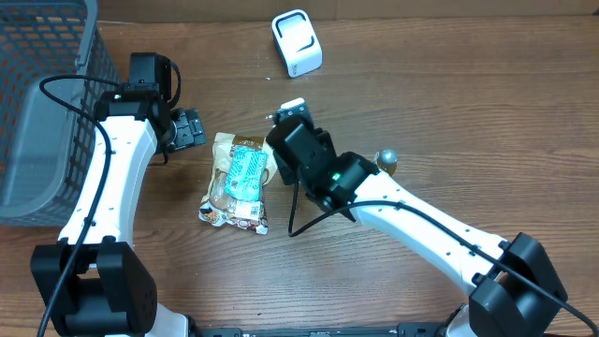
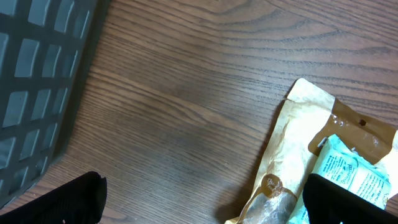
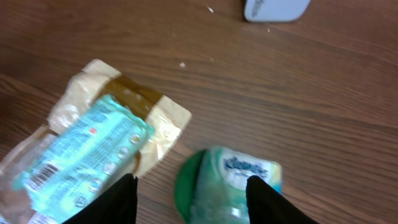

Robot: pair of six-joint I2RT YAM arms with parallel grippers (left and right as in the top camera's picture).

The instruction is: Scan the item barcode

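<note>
Little of the task looks done. The scanner (image 1: 297, 42) stands at the counter's (image 1: 449, 94) 12 o'clock edge, well apart from everything else, and nothing is held up to it.

The packet (image 1: 239, 183) lies flat mid-counter, with the scanner at its 1 o'clock. Its teal label faces up, and a barcode seems to show at the label's lower end.

The right fingers (image 3: 118, 202) stand about half open astride a green Kleenex pack (image 3: 230, 180) just beside the packet at 3 o'clock. One finger is clear of it, so I judge it is not gripped.

The left fingers (image 2: 62, 202) are spread wide over bare counter at the packet's 10 o'clock, holding nothing. The basket (image 1: 37, 103) is at 9 o'clock.

Grasping, lifting and presenting the code are all left.
</note>
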